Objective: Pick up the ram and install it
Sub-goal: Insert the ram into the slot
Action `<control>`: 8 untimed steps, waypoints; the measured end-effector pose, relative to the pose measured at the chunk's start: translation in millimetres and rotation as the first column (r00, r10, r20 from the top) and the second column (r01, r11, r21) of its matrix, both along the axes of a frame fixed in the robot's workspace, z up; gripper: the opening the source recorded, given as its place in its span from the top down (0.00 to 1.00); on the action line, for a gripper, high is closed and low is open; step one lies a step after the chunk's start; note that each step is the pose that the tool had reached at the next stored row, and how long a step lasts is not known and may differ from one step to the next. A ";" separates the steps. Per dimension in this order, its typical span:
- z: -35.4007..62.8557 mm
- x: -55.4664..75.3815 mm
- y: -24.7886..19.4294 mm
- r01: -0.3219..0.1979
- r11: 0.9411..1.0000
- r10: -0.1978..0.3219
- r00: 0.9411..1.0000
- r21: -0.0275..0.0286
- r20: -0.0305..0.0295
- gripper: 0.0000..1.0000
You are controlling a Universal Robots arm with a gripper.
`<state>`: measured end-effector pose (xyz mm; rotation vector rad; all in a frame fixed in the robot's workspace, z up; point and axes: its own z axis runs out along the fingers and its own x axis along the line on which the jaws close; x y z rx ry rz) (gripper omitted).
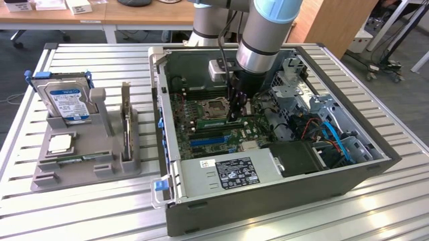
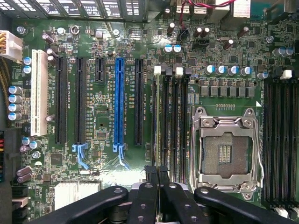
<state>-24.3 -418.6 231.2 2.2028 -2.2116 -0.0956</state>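
Black two-fingered gripper [image 2: 157,173] pinched shut, grasping the long green ram stick [image 1: 213,122] on the green motherboard [image 2: 103,121].

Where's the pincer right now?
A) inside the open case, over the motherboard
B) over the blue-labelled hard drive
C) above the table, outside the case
A: the pincer hangs inside the computer case, just above the motherboard, over the memory slots.

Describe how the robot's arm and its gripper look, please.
The arm is a silver-grey cylinder with a light blue joint cover and a black band. A black cable runs down beside it, near a pale box. The gripper is black, with slim fingers on jointed links.
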 end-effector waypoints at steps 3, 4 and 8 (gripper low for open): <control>-0.6 0.0 0.0 0.000 1.000 0.000 1.000 0.000 0.000 0.89; -0.9 0.0 0.0 0.000 1.000 0.000 1.000 0.000 0.000 0.89; -1.4 0.0 0.0 0.000 1.000 0.000 1.000 0.000 0.000 0.89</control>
